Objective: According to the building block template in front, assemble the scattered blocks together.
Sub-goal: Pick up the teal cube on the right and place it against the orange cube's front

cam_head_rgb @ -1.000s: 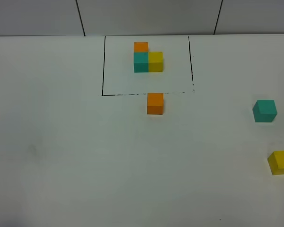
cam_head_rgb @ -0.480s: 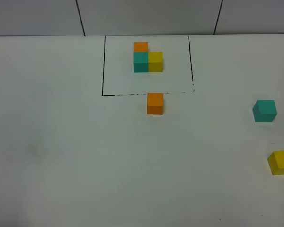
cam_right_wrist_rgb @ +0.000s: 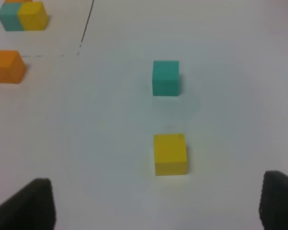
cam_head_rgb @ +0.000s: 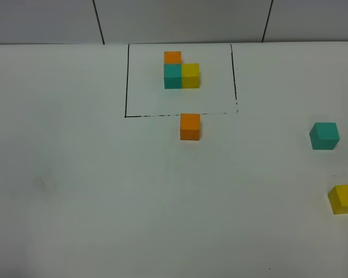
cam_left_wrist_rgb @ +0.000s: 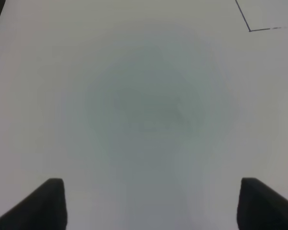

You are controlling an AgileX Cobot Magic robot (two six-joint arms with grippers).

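Observation:
The building block template [cam_head_rgb: 181, 72] is an L-shaped cluster of orange, teal and yellow cubes inside a thin black rectangle [cam_head_rgb: 126, 81] at the back middle. A loose orange cube [cam_head_rgb: 189, 126] sits just outside the rectangle's front line. A loose teal cube [cam_head_rgb: 324, 135] and a loose yellow cube [cam_head_rgb: 344, 198] lie apart at the far right. Neither arm shows in the high view. My left gripper [cam_left_wrist_rgb: 152, 203] is open over bare table. My right gripper [cam_right_wrist_rgb: 156, 203] is open, with the yellow cube [cam_right_wrist_rgb: 170, 153] and teal cube [cam_right_wrist_rgb: 165, 77] ahead of it and the orange cube [cam_right_wrist_rgb: 7, 66] off to one side.
The white table [cam_head_rgb: 104, 191] runs to a grey panelled wall [cam_head_rgb: 180, 20] at the back. The yellow cube sits close to the right edge of the high view. A corner of the black rectangle [cam_left_wrist_rgb: 252, 29] shows in the left wrist view.

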